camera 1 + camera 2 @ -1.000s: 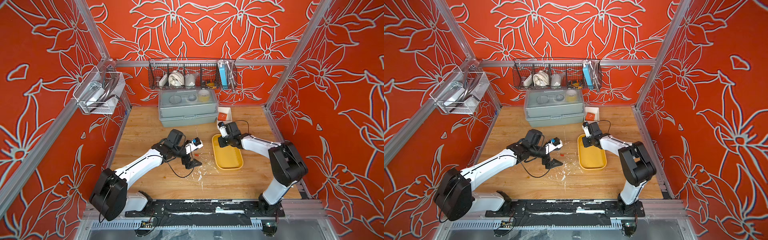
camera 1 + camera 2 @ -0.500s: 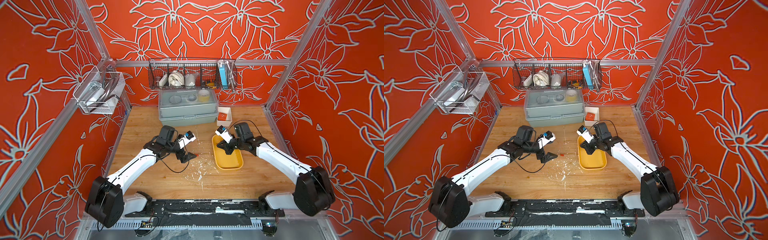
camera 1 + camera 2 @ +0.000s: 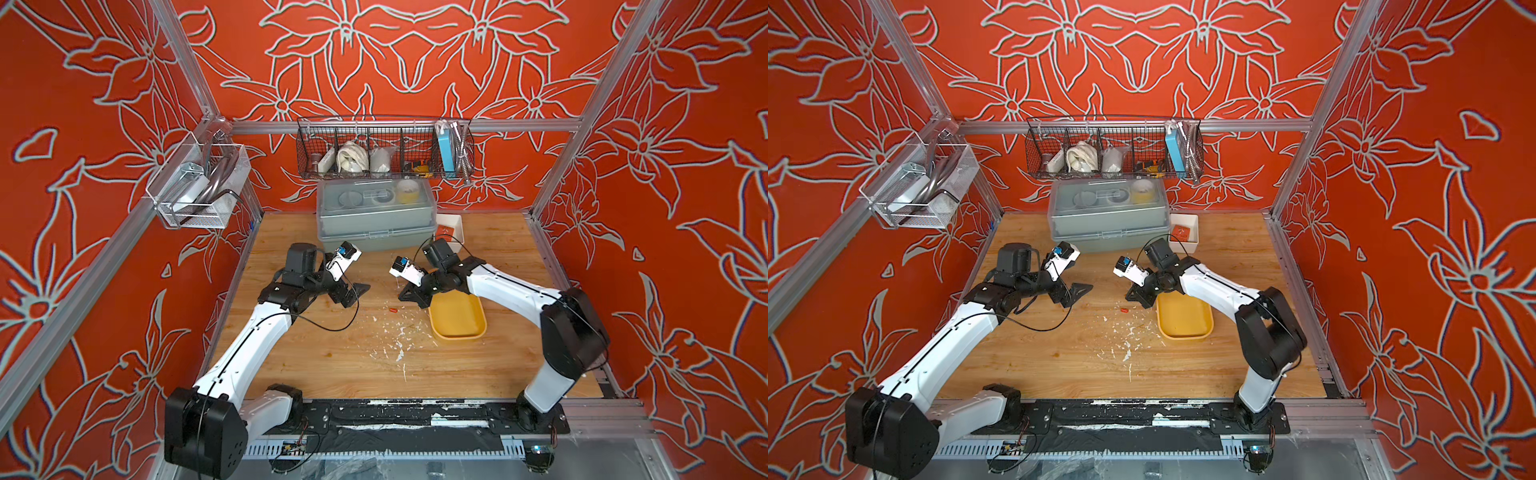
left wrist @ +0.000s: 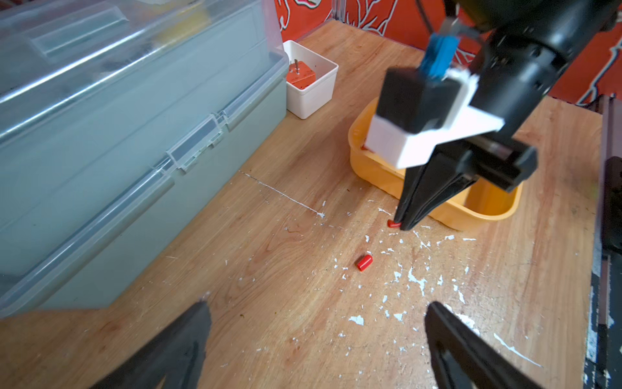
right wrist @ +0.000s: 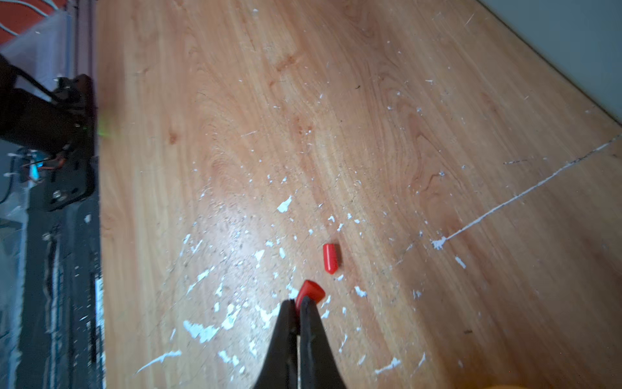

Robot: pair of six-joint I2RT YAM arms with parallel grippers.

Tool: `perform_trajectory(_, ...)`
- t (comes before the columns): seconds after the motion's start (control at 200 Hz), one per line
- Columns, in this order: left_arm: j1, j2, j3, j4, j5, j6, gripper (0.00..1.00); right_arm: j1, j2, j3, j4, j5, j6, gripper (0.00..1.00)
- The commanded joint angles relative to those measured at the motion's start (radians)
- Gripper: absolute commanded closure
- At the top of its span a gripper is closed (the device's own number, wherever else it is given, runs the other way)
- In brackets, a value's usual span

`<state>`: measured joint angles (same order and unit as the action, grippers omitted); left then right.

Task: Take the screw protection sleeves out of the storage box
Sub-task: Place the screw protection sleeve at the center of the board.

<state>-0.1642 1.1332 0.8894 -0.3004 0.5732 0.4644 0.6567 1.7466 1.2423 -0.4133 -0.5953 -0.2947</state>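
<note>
right tool (image 5: pixel 298 304) pinches sleeve (image 5: pixel 312 291) | loose sleeve (image 5: pixel 330 257) just beside | grey box (image 4: pixel 101 151) near

White arms (image 3: pixel 249 345), black joints (image 3: pixel 199 432), black cables (image 3: pixel 332 329), tapered black tools (image 5: pixel 298 304).

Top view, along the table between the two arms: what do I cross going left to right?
Left gripper, open → loose sleeve → right gripper, shut on a second sleeve → storage box.
</note>
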Motion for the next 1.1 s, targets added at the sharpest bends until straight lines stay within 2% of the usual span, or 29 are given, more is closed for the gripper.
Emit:
perform_trajectory(0.0, 0.005, -0.022, 0.001, 0.013, -0.013, -0.015, 0.02, 0.023, 0.093, 0.068, 0.009, 0.08, 0.053, 1.0)
perform_trajectory(0.33, 0.008, -0.029, -0.01, 0.013, 0.012, -0.012, 0.02, 0.037, 0.301, 0.195, -0.056, 0.146, 0.097, 0.92)
perform_trajectory(0.575, 0.008, -0.036, -0.018, -0.012, 0.051, 0.009, 0.02, 0.034, 0.297, 0.233, -0.11, 0.169, 0.075, 0.79)
perform_trajectory(0.791, 0.008, -0.043, -0.013, -0.023, 0.085, 0.015, 0.02, 0.012, 0.196, 0.244, -0.193, 0.159, 0.009, 0.7)
perform_trajectory(0.941, 0.006, -0.042, -0.03, -0.003, 0.154, 0.014, 0.02, -0.026, 0.057, 0.179, -0.24, 0.141, -0.063, 0.65)
perform_trajectory(1.096, 0.006, -0.038, -0.061, 0.07, 0.241, -0.053, 0.02, -0.082, -0.082, 0.083, -0.271, 0.2, -0.089, 0.61)
